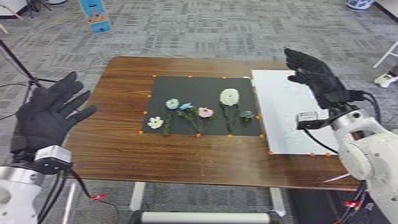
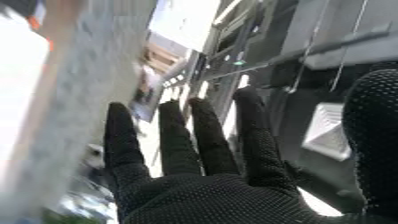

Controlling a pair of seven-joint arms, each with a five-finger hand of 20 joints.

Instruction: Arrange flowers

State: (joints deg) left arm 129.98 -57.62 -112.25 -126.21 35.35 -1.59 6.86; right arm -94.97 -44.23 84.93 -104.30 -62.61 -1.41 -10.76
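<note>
In the head view several flowers lie on a dark mat [image 1: 188, 127]: a white flower [image 1: 155, 122], a pale blue-green flower [image 1: 172, 104], a blue flower [image 1: 186, 106], a pink flower [image 1: 205, 112], a large cream flower [image 1: 229, 97] and a small bluish flower [image 1: 247, 114]. My left hand [image 1: 46, 117] is at the table's left edge, fingers straight and spread, away from the flowers. My right hand [image 1: 320, 77] is above the white sheet's far right side, open and holding nothing. In the right wrist view my right hand [image 2: 209, 200] has straight, spread fingers.
A white sheet [image 1: 289, 117] lies right of the mat on the brown table [image 1: 124, 150]. Small orange markers run along the mat and sheet edges. A thin black stand [image 1: 25, 67] rises beyond my left hand.
</note>
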